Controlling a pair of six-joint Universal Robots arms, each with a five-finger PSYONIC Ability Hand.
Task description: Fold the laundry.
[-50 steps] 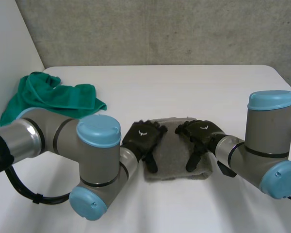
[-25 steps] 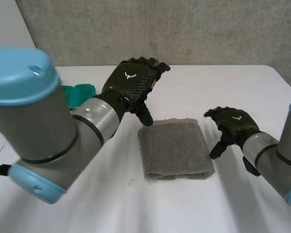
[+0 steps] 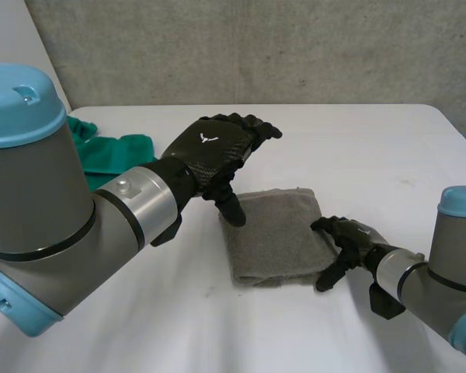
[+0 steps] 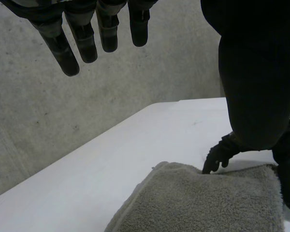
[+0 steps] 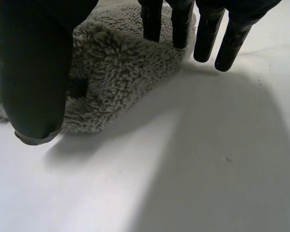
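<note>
I read the towel (image 3: 276,237) as thick grey terry with a nubbly pile. Green cloth (image 3: 113,151): thinner, soft, matt. Table (image 3: 357,148): smooth matt white. Wall (image 3: 295,47): rough, pitted concrete. Left hand (image 3: 211,148): black woven-pattern shell, slight gloss.

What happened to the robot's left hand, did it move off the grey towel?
Yes. The left hand lifted off the grey towel's left edge, up and toward the back wall.
</note>
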